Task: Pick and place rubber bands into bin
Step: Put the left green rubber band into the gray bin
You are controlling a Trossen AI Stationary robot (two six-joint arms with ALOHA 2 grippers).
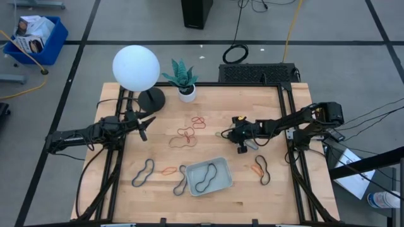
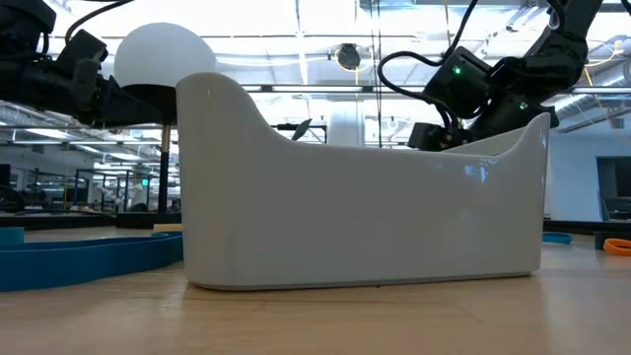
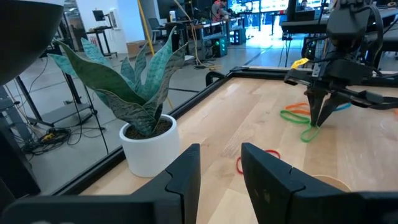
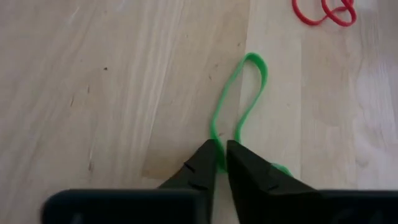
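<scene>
Several rubber bands lie flat on the wooden table: red [image 1: 199,122], tan and red [image 1: 183,136], black [image 1: 144,173], orange [image 1: 168,170], and an orange and black pair [image 1: 261,170]. The pale bin [image 1: 218,184] stands near the front edge with a black band [image 1: 205,180] inside; it fills the low view [image 2: 365,217]. My right gripper [image 1: 232,133] is at mid-table, shut on a green band [image 4: 239,99]. My left gripper [image 1: 144,123] hangs open and empty at the table's left, near the lamp. My right gripper pinches the middle of the green band [image 4: 220,149] between its two fingertips, both strands together. The fingers come from above, pointing down [image 3: 318,112]. The band's far loop [image 4: 256,62] lies on the table.
A potted plant [image 1: 183,79] and a lamp with a white globe [image 1: 136,66] stand at the table's far left. A black frame rail [image 3: 205,93] runs along the table's edges. Bare wood lies between the green band and the bin.
</scene>
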